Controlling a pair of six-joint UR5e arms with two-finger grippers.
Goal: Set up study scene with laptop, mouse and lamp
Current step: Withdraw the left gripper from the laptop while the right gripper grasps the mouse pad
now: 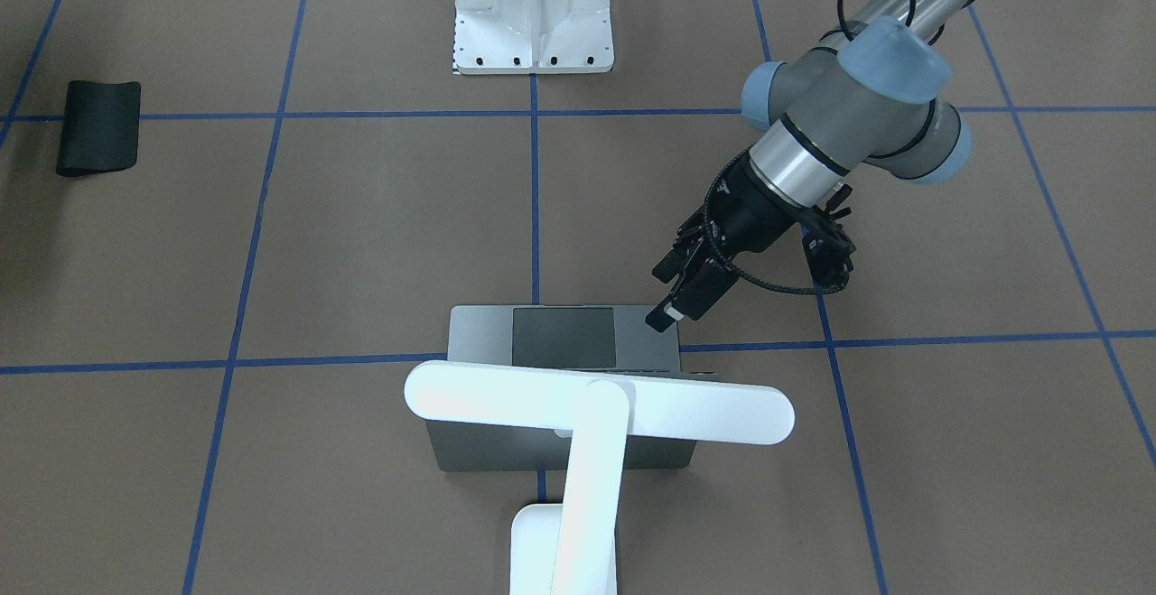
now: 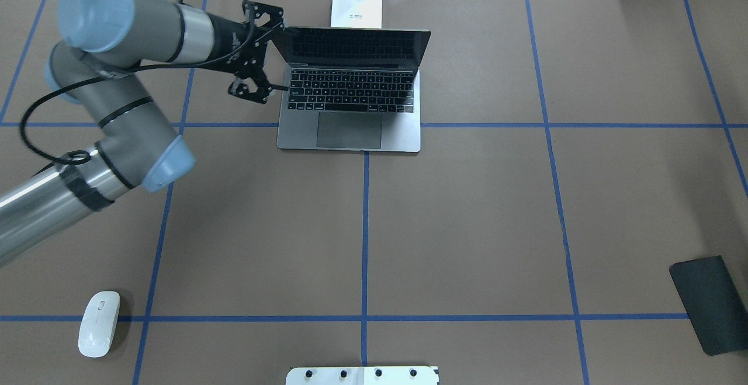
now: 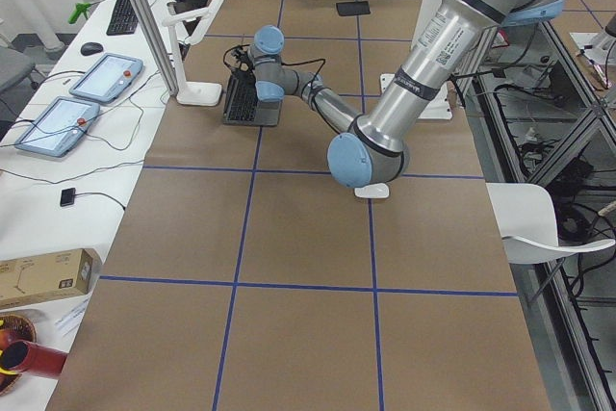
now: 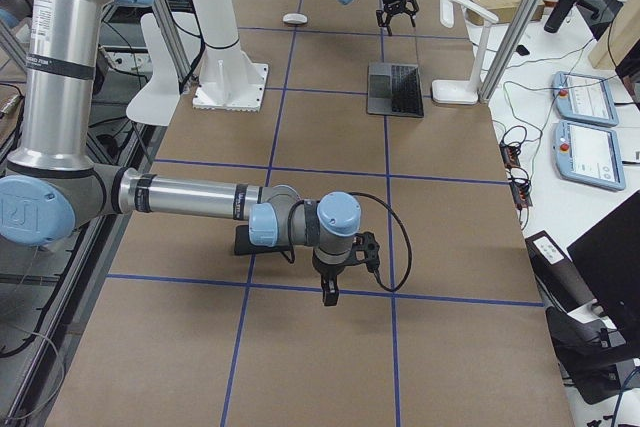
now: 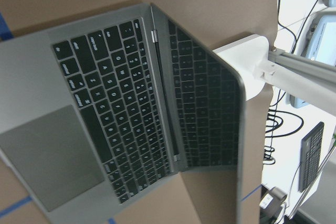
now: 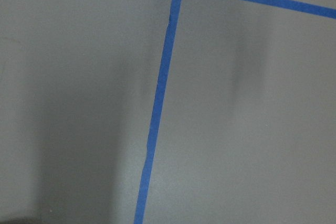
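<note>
Brown blue-gridded table (image 2: 467,227), left jaws spread beside laptop (image 2: 349,131), right jaws unclear

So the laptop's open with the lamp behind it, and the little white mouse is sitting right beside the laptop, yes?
Not quite. The laptop is open with the lamp behind it, but the mouse is not beside it: it lies far away, close to the robot, on its left. The overhead exterior view shows this.
</note>
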